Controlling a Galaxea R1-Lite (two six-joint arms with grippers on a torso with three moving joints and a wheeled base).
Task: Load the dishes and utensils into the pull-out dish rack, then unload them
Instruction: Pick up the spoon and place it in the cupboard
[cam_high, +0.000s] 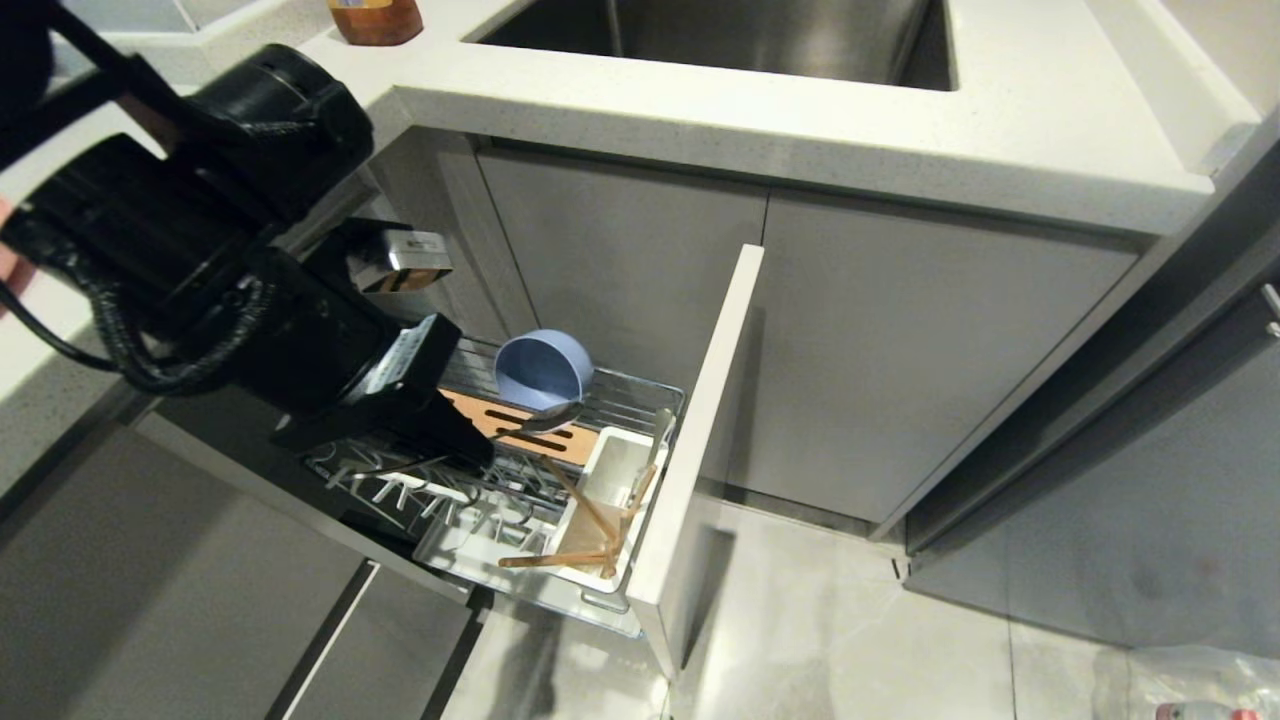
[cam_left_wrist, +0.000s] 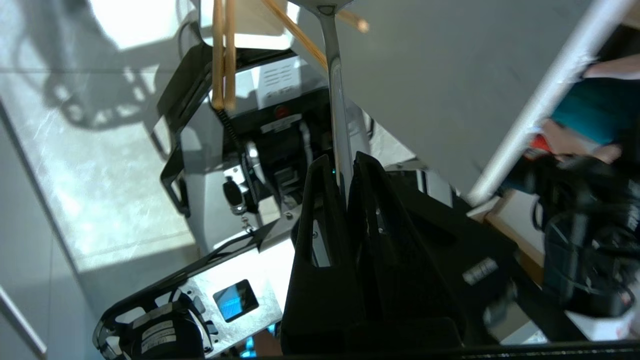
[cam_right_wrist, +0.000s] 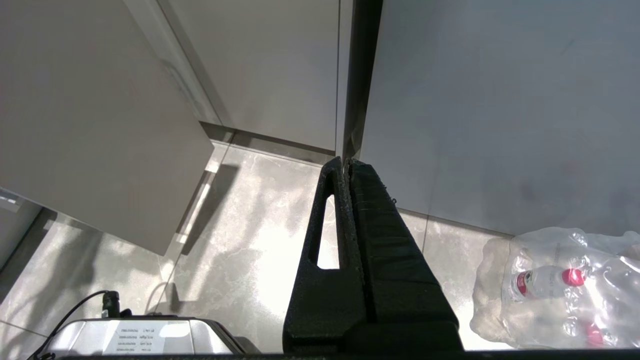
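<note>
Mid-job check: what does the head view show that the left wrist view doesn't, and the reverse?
Head view only: the pale blue bowl lying in the pull-out dish rack, the copper-brown slotted strip, the rack's pale front panel, and the sink above.

Left wrist view only: the robot's base below.

Both: the wooden chopsticks, the white utensil caddy, and the left gripper shut on the handle of the metal spoon.

Left claw (cam_high: 480, 447) over rack (cam_high: 600, 400) beside bowl (cam_high: 540, 370).
</note>
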